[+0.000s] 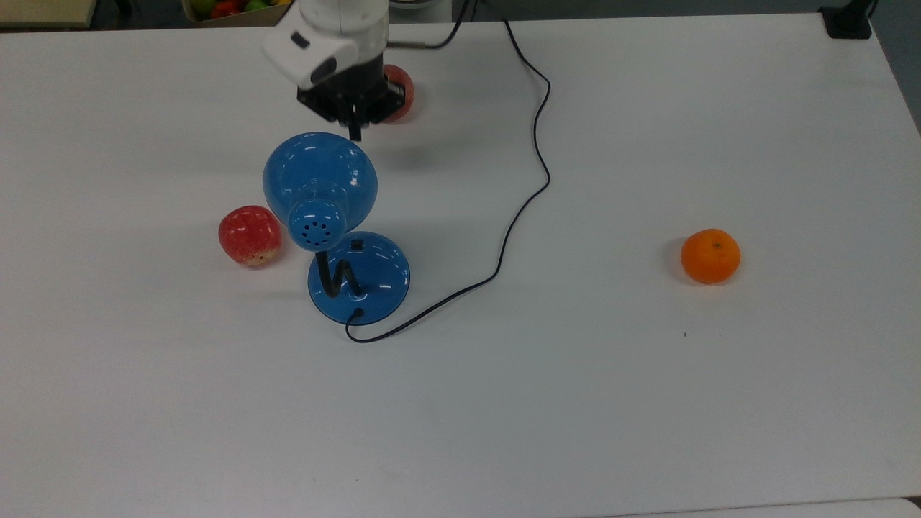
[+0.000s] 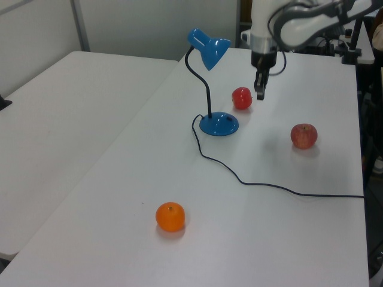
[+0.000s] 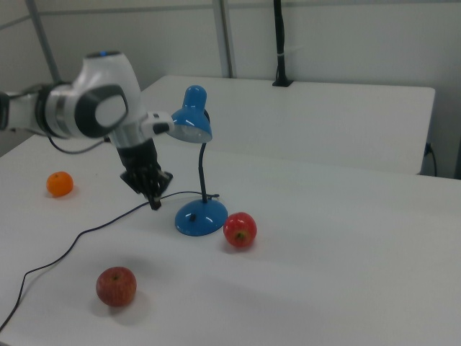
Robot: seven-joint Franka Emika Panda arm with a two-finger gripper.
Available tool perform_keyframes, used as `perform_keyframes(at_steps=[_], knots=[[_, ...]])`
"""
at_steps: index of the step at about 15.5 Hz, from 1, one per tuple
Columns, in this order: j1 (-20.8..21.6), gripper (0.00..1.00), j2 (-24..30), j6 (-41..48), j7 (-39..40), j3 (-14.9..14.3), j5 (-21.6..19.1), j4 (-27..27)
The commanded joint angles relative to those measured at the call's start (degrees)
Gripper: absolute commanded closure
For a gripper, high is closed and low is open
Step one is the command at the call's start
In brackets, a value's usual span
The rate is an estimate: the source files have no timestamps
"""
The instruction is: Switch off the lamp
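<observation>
Top view, from its left to its right. A red apple (image 1: 249, 235) lies on the white surface (image 1: 647, 403), just beside the lamp (image 1: 320, 180). The lamp stands upright: its blue dome shade overhangs the round blue base (image 1: 378, 277), which carries a small black switch (image 1: 355, 244) on its upper face. A thin black cord (image 1: 529, 180) leaves the base rim and winds toward the far edge of the surface. Above the shade in this view, the hand (image 1: 355, 133) hangs from the white arm, its fingers drawn together on nothing and pointing downward, raised clear of the lamp and near a second apple (image 1: 400, 90). An orange (image 1: 710, 255) sits well apart, toward the top view's right.

In the left view the hand (image 2: 260, 94) hovers high above the surface, apart from the base (image 2: 219, 124).

Judged step: no glow shows under the shade and the hand stands off from the switch, so the press appears done and the retreat is in hand. If the lamp were judged still lit, the next move would call for lowering the closed fingertips squarely onto the switch, avoiding the shade and gooseneck.
</observation>
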State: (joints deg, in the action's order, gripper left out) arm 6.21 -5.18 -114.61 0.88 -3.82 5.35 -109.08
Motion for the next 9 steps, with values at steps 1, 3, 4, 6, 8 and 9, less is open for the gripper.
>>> perform_keyframes(at_steps=[1,3,4,6,8,9], knots=[[1.08,1.0,2.1,12.45,0.52,-0.14,0.01,7.9],[1.26,1.0,2.19,17.21,0.7,-0.14,-0.07,12.03],[1.43,1.0,2.19,18.71,0.88,-0.14,0.01,13.62],[1.61,1.0,2.28,20.47,1.05,-0.14,-0.07,15.65],[2.31,1.0,3.33,21.27,1.05,-0.14,0.01,16.1],[2.31,0.99,3.33,21.71,1.05,-0.14,0.54,16.1]])
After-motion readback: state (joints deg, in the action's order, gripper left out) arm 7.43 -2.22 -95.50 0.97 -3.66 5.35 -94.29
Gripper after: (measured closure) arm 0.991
